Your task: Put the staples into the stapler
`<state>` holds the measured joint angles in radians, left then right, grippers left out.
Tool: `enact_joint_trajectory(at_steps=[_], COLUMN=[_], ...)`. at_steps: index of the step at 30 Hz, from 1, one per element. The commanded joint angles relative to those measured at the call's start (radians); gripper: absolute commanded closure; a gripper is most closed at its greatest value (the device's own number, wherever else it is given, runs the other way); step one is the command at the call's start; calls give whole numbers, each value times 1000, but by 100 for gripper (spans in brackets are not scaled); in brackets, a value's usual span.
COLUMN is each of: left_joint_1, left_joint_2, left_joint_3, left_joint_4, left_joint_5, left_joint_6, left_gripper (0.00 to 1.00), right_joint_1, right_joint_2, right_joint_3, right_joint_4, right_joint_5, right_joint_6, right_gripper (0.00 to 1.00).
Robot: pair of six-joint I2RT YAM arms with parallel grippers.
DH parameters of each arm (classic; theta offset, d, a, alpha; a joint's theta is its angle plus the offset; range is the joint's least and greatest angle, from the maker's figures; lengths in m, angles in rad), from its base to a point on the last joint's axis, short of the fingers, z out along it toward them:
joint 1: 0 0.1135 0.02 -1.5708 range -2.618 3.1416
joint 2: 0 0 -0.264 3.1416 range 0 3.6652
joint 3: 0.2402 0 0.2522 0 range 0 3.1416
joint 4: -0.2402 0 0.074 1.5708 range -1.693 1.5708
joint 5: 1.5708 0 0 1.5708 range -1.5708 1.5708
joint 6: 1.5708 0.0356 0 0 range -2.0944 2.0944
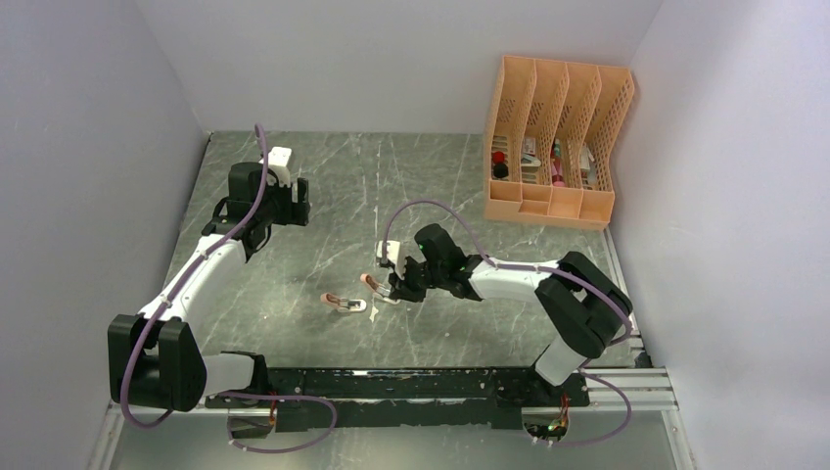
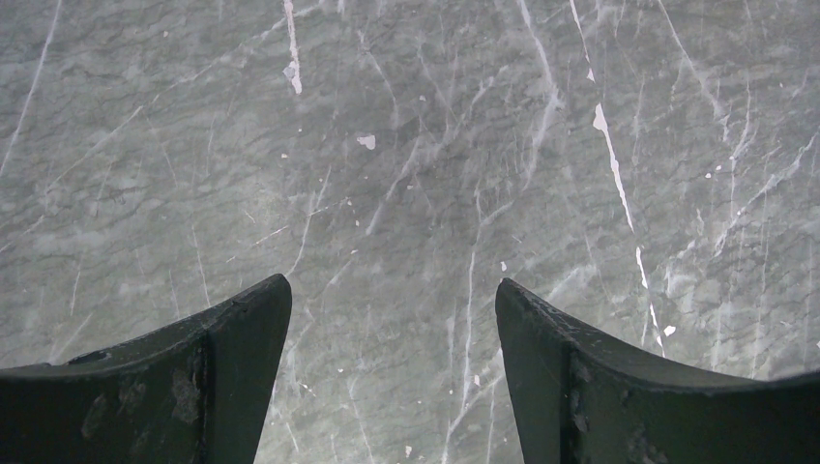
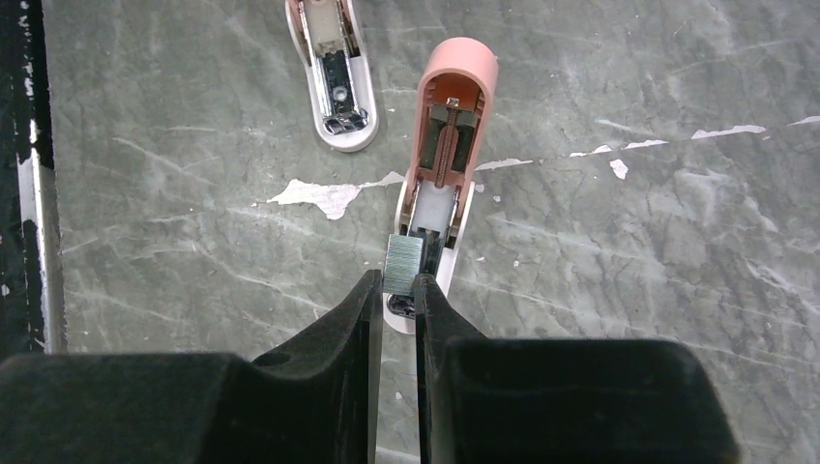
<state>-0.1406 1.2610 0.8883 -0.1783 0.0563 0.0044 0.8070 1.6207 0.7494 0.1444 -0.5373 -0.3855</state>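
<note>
Grey marbled table, white walls, right end effector pinching staples at open stapler, left end effector spread

A short silvery staple strip stands upright, pinched in the right hand, at the near end of the salmon-pink stapler. The stapler lies flipped open on the counter, spring channel exposed.

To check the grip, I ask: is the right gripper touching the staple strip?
Touching. The right wrist view shows the right gripper closed on the staple strip, its jaws pinching the strip's sides, over the open stapler.
</note>
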Motion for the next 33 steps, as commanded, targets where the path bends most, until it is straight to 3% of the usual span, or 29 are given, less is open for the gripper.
enact_joint_trajectory(at_steps=[1,33], left_joint_1=[-4,-3], left_joint_2=[7,8], left_joint_3=[15,16], left_joint_4=[-13,-14], left_joint_5=[13,12], left_joint_6=[10,12], left_gripper=[18,18], right_joint_1=[0,-16], right_joint_2=[16,1], right_joint_3=[-7,-4], right_joint_4=[-9,6], right_joint_5=[12,19], right_joint_6=[7,27], right_gripper=[100,100])
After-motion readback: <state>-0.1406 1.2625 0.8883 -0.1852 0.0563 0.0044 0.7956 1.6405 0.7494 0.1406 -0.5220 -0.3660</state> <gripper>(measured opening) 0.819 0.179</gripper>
